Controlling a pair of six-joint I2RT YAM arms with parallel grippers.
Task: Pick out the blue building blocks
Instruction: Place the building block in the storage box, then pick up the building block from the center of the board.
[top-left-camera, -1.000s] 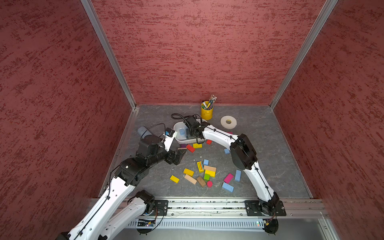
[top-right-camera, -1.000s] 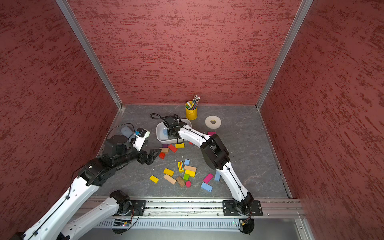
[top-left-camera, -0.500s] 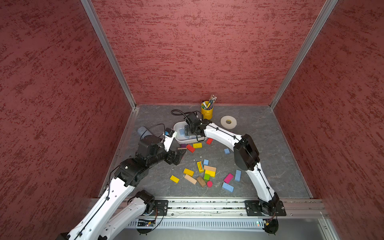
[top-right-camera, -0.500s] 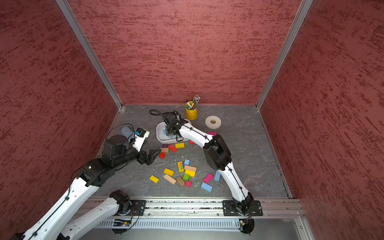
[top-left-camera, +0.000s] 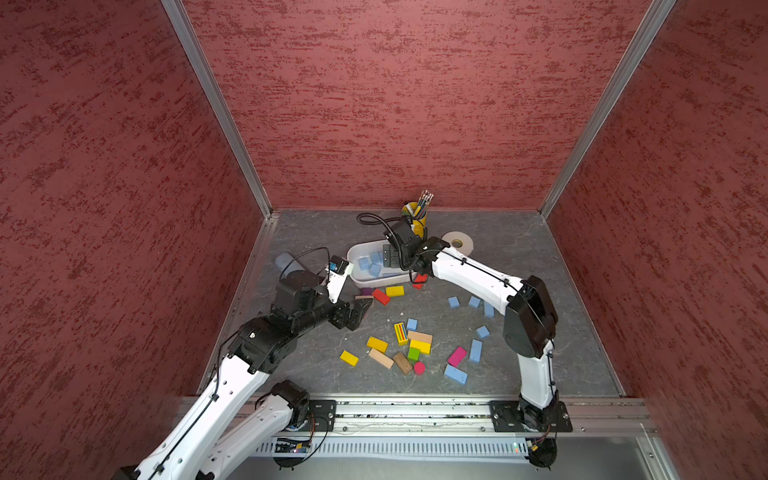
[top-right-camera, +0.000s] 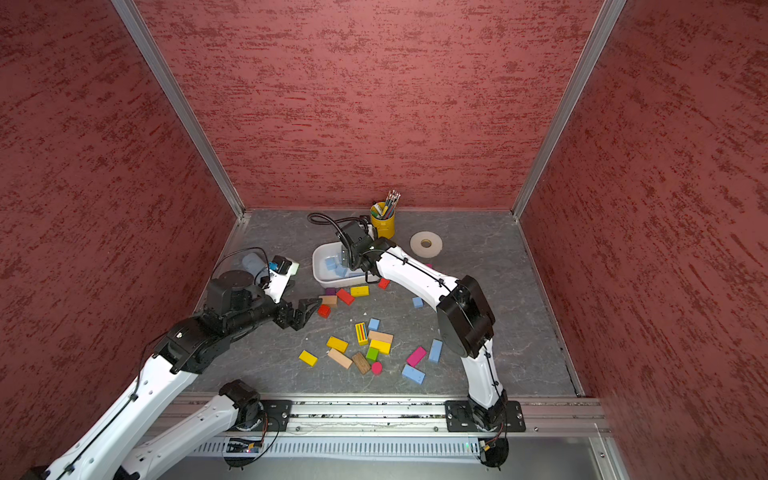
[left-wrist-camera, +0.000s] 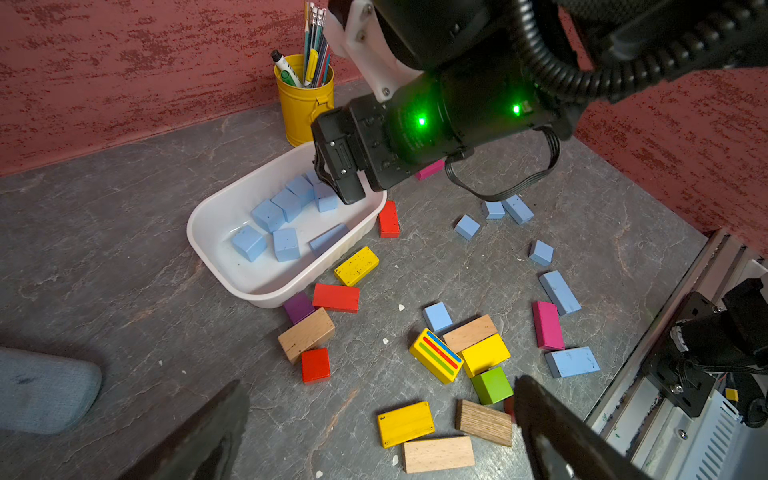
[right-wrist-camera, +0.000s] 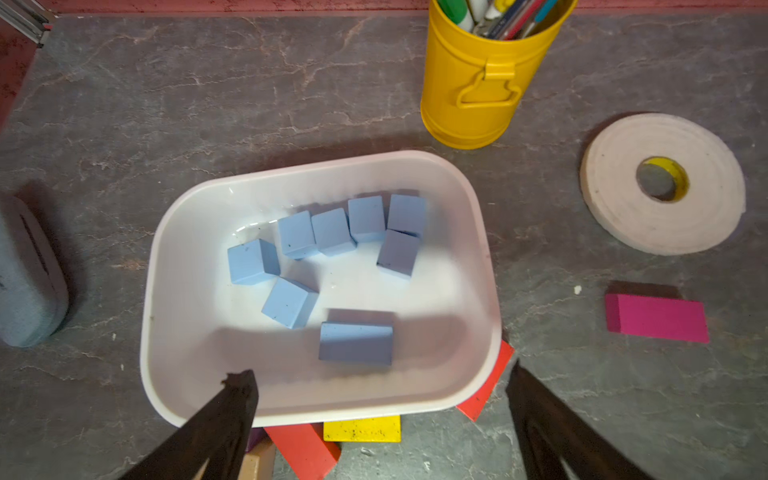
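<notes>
In tray (right-wrist-camera: 316, 164), sorted blocks (right-wrist-camera: 332, 230), pencil cup (right-wrist-camera: 469, 83) behind tray, tape roll (right-wrist-camera: 623, 224) right of cup, loose blocks (top-left-camera: 419, 336) scattered on table (top-left-camera: 540, 249) before tray.

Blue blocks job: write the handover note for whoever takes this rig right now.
Jaws open and empty on both: right gripper over the white tray, left gripper above the table.
Done: eight blue blocks lie in the white tray.
Left: seven more blue ones remain loose on the table, among them a blue cube beside the striped block. Leave the other colours where they are.
</notes>
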